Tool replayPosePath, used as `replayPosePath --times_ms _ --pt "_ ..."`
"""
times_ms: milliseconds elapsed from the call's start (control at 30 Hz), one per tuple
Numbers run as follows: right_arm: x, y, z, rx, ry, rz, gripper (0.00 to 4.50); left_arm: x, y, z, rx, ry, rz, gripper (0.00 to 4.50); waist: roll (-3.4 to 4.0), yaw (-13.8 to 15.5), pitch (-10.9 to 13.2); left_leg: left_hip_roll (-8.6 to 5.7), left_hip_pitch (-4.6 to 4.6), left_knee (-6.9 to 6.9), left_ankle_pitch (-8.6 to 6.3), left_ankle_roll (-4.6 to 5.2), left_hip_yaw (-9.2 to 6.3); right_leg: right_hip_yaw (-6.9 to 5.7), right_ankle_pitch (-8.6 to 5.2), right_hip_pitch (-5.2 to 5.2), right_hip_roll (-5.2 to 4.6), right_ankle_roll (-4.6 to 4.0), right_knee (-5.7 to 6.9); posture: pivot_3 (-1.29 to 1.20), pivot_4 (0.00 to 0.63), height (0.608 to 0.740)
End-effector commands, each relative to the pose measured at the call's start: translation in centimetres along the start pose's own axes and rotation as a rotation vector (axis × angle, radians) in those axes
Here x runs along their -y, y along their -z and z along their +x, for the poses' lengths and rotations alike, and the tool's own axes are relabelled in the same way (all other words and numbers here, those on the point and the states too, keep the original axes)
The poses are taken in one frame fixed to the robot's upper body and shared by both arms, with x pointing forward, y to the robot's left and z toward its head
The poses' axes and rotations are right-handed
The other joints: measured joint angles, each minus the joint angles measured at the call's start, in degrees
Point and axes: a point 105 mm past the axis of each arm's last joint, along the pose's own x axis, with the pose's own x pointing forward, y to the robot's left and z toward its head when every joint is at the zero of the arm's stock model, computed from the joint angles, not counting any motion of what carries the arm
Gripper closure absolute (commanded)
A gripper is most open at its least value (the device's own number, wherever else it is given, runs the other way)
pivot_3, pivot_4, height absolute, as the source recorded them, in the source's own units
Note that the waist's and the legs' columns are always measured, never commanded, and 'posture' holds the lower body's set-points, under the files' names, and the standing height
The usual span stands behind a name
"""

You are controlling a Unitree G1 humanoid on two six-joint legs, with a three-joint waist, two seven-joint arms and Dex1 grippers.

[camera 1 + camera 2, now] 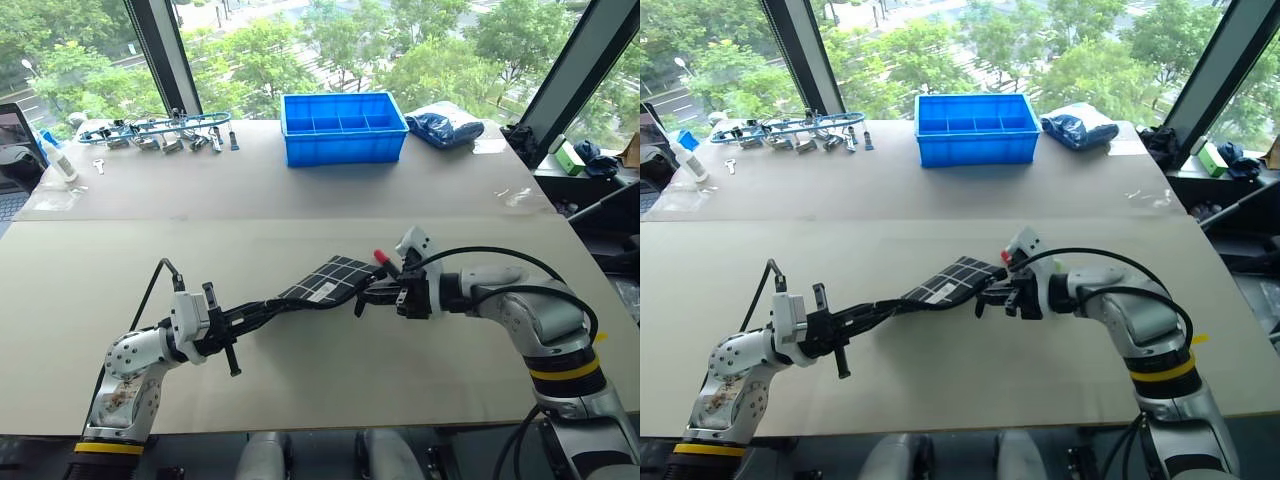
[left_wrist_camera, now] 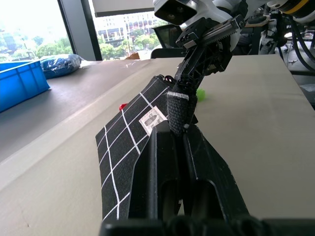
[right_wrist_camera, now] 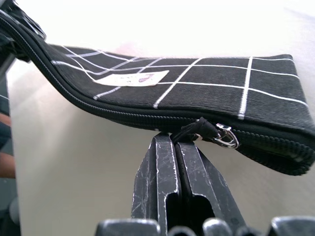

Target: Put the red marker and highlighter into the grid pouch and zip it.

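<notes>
Right wrist view: the right end effector (image 3: pixel 178 147) has its two black fingers pressed together on the black pull cord (image 3: pixel 197 131) of the zipper. The left end effector (image 2: pixel 172 135) is clamped on the other end of the flat black fabric grid pouch (image 1: pixel 325 281) with white lines, held between both above the pale surface (image 1: pixel 300 380). The red marker's cap (image 1: pixel 381 257) pokes out beside the pouch; a bit of the light green highlighter (image 2: pixel 200 94) shows behind it.

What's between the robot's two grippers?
The grid pouch spans from left gripper to right gripper, seen in the eye views.
</notes>
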Motion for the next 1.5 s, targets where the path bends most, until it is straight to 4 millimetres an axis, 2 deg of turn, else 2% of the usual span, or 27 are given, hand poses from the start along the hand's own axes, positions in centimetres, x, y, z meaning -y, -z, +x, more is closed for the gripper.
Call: replayPosePath --times_ms 33,167,300,433,567,633,700,800,867,933,1000,1133,1200,1400,1500 --pt "-2.3 -0.3 0.2 0.006 -0.075 -0.028 4.48 -0.1 -0.9 0.5 0.023 0.025 0.027 4.5 0.0 0.1 0.0 0.0 0.0 0.0 0.0 0.0 -0.01 -0.01 0.0 0.0 -0.01 0.0 0.0 0.0 0.15 0.74" --pt "-2.8 0.2 0.5 -0.018 -0.081 -0.029 4.48 -0.2 -0.8 0.7 0.026 0.032 0.025 4.5 0.0 0.2 0.0 -0.02 0.0 0.01 0.0 0.0 -0.01 -0.01 0.0 0.01 -0.02 0.01 0.0 0.0 0.15 0.74" --pt "-4.6 -1.1 -0.3 0.032 -0.176 -0.06 4.48 -0.3 -0.9 0.9 0.031 0.041 0.024 4.5 0.0 0.2 0.0 -0.01 0.0 0.0 0.0 0.0 -0.02 0.0 0.0 0.0 0.01 0.0 0.0 0.0 0.15 0.74" --pt "-6.0 -1.3 -0.4 0.045 -0.251 -0.062 4.48 -0.5 -0.8 0.9 0.032 0.043 0.023 4.5 0.0 0.2 0.0 -0.01 0.01 0.0 0.0 0.0 -0.04 0.0 0.0 0.03 0.01 0.01 -0.01 0.0 0.15 0.74" --pt "-7.3 -1.7 0.9 0.066 -0.312 -0.035 4.48 -0.5 -0.7 1.1 0.037 0.048 0.021 4.5 -0.01 0.1 0.0 0.0 0.01 0.0 0.0 0.0 -0.08 -0.01 0.0 0.02 0.03 0.0 -0.01 0.0 0.15 0.74" --pt "-6.7 -1.9 1.9 0.074 -0.287 0.007 4.48 -0.4 -0.7 1.2 0.04 0.048 0.022 4.5 -0.01 -0.2 0.0 0.01 0.02 0.0 0.0 0.0 -0.08 0.0 0.0 0.01 0.04 0.0 0.01 0.0 0.15 0.74" --pt "-5.0 -1.1 2.6 0.031 -0.191 0.025 4.48 -0.4 -0.7 1.2 0.042 0.047 0.024 4.5 0.0 -0.3 0.0 0.01 0.02 0.0 0.0 0.0 -0.09 0.0 0.0 0.01 0.05 0.0 0.04 0.0 0.15 0.74" --pt "-1.1 -0.7 2.5 0.009 -0.007 0.063 4.48 -0.5 -0.8 1.2 0.045 0.037 0.031 4.5 -0.01 0.0 0.0 -0.03 0.0 0.01 0.0 0.0 -0.07 -0.03 0.0 0.02 0.0 0.0 0.02 0.0 0.15 0.74" --pt "2.1 -1.6 1.3 0.04 0.112 0.094 4.48 -0.4 -0.8 1.0 0.043 0.025 0.033 4.5 0.0 0.1 0.0 -0.1 -0.02 0.03 0.0 0.0 -0.02 -0.02 0.01 0.01 -0.06 0.03 0.01 0.0 0.15 0.74" --pt "2.8 -3.4 -0.3 0.09 0.118 0.08 4.48 -0.2 -0.7 0.7 0.038 0.018 0.032 4.5 0.0 0.1 0.0 -0.1 -0.02 0.04 0.0 0.0 0.03 0.02 0.03 0.0 -0.06 0.05 0.0 0.0 0.15 0.74" --pt "2.7 -4.3 -0.9 0.114 0.096 0.07 4.48 -0.2 -0.7 0.7 0.036 0.012 0.032 4.5 0.0 0.0 0.0 -0.08 -0.05 0.02 0.0 0.01 0.04 0.02 0.02 -0.04 -0.02 0.05 -0.01 0.0 0.15 0.74" --pt "2.8 -4.5 -1.0 0.127 0.087 0.082 4.48 -0.1 -0.7 0.6 0.035 0.002 0.034 4.5 0.0 -0.1 0.0 0.03 -0.04 -0.04 -0.01 0.03 -0.01 -0.01 0.0 -0.03 0.08 0.0 -0.04 0.0 0.15 0.74" --pt "2.1 -4.2 -0.6 0.123 0.057 0.09 4.48 0.0 -0.7 0.6 0.034 -0.002 0.031 4.5 0.0 -0.2 0.0 0.02 -0.04 -0.03 -0.01 0.03 0.02 0.01 0.0 -0.03 0.05 0.0 -0.03 0.0 0.15 0.74" --pt "-2.2 -2.2 1.2 0.058 -0.093 0.076 4.48 0.2 -0.6 0.4 0.03 -0.003 0.028 4.5 0.0 -0.3 0.0 0.02 -0.06 -0.02 -0.01 0.03 -0.03 0.0 0.0 -0.03 0.01 0.01 -0.02 0.0 0.15 0.74" --pt "-3.5 -2.2 1.9 0.051 -0.126 0.07 4.48 0.0 -0.6 0.5 0.033 -0.005 0.03 4.5 0.0 -0.4 0.0 0.02 -0.04 -0.01 -0.01 0.03 -0.04 0.0 0.01 -0.01 -0.04 0.02 -0.01 0.0 0.15 0.74"
